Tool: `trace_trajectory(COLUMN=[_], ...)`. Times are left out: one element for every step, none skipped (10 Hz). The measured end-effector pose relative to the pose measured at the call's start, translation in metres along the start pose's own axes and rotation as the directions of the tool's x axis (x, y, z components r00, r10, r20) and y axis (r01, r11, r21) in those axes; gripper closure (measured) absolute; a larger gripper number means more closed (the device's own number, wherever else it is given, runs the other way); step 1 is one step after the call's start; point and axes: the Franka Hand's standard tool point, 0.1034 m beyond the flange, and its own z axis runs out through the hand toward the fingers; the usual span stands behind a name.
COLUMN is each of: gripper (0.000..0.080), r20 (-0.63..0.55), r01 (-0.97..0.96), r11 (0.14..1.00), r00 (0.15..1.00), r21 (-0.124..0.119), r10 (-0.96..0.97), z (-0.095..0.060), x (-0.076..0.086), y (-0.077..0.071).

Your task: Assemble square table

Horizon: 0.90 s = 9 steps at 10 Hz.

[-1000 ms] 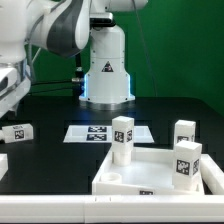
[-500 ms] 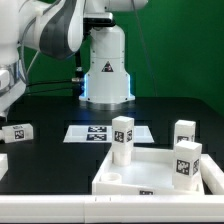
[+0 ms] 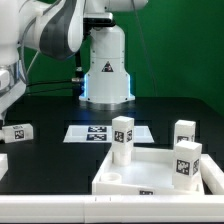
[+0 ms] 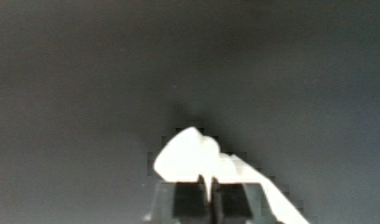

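**Tabletop panel with legs standing on it; hand low over a loose leg**

Exterior view: the square tabletop point(image 3: 150, 172) lies flat on the black worktop point(image 3: 170, 115), toward the exterior view's right and near the camera. Its raised edges form a shallow tray. Three white legs stand upright at it, each with a black-and-white tag: one point(image 3: 122, 138) at the back corner on the exterior view's left, one point(image 3: 185, 162) inside the tray at the right, and one point(image 3: 184, 131) behind the right edge. I cannot tell whether that last one stands on the panel or just behind it. A round hole point(image 3: 113, 180) shows in the front left corner of the tray.

A fourth leg point(image 3: 17, 132) lies on its side on the worktop at the exterior view's left, well apart from the tabletop. The marker board point(image 3: 100, 132) lies flat between that leg and the tabletop, behind the panel.

The arm point(image 3: 45, 35) reaches down at the exterior view's left edge; the hand is cut off there.

Wrist view: the hand point(image 4: 205, 195) is blurred, its fingers point(image 4: 187, 200) close together with only a thin dark gap. A white shape, probably the lying leg, shows just beyond the tips. It is not gripped.
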Motion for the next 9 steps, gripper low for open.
trace_trajectory(gripper=[0.0798,0.0798,0.0798,0.0717,0.0533,0.0533,0.0398,0.0221,0.0221], r20=[-0.033,-0.052,-0.06,-0.068,-0.064,-0.064,-0.064,-0.064,-0.066], r01=[0.046,0.077,0.072,0.063,0.06,0.061,0.06,0.06,0.06], r11=[0.999,0.995,0.995,0.995,0.995,0.995,0.995,0.996,0.996], r00=[0.998,0.995,0.995,0.995,0.996,0.996,0.996,0.996,0.996], r21=[-0.027,-0.059,-0.074,-0.081,-0.077,-0.075,-0.074,-0.073,-0.069], r10=[-0.047,-0.08,-0.077,-0.069,-0.065,-0.065,-0.065,-0.065,-0.065], z=[-0.006,-0.01,-0.012,-0.016,-0.014,-0.013,-0.012,-0.012,-0.01], x=[0.0,0.001,0.003,0.004,0.003,0.003,0.003,0.003,0.002], y=[-0.003,-0.008,-0.016,-0.02,-0.019,-0.019,-0.019,-0.02,-0.021])
